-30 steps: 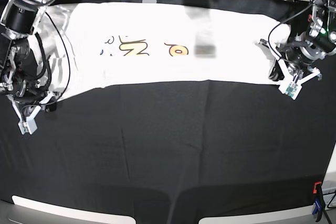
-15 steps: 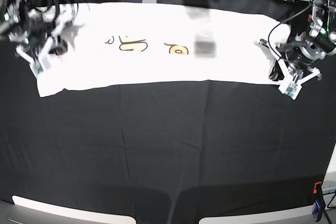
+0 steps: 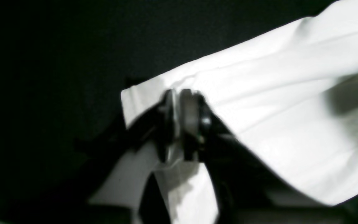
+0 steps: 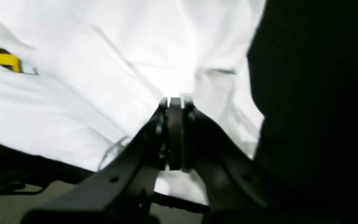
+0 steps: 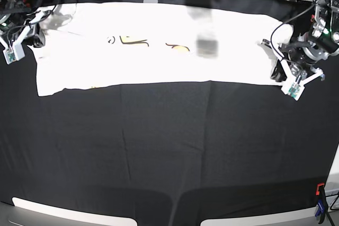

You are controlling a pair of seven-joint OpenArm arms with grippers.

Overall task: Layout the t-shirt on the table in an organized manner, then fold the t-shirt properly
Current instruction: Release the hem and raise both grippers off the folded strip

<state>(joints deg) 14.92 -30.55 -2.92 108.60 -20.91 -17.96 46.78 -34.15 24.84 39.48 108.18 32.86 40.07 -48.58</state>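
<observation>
Base view: at the left, the right gripper (image 5: 27, 39) is seen with jaws clenched on one end of the t-shirt (image 5: 153, 46), apparently so the cloth can be drawn taut. The t-shirt is stretched in a long band across the far part of the black surface (image 5: 169, 152). At the right, the left gripper (image 5: 278, 71) sits at the shirt's other end; whether its jaws are gripping cannot be told.
</observation>
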